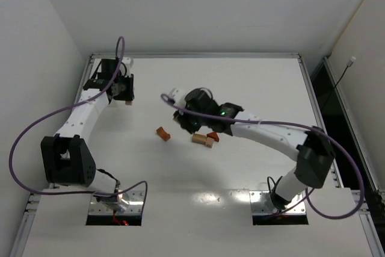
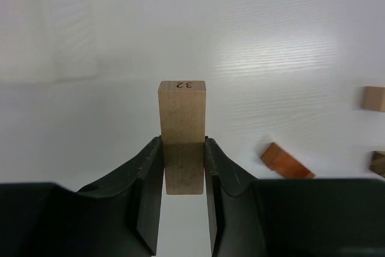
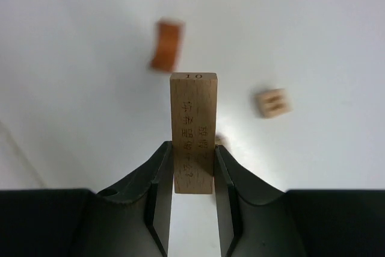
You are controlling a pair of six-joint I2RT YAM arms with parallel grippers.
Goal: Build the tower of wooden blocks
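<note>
Wrist views: left jaws clamp pale block 32 [image 2: 181,124], right jaws clamp pale block 10 [image 3: 193,118] — no tower stands yet, loose blocks [image 1: 203,140] lying at the centre of the surface [image 1: 258,82] — so set each block down square and release only once seated.

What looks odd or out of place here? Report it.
Nothing broken or spilled. The reddish-brown block and tan blocks lie loose, unstacked; left gripper clamps the block marked 32, right gripper the block marked 10.

A reddish-brown block [image 3: 166,45] is blurred; the edge crops a tan block [image 2: 374,98].
</note>
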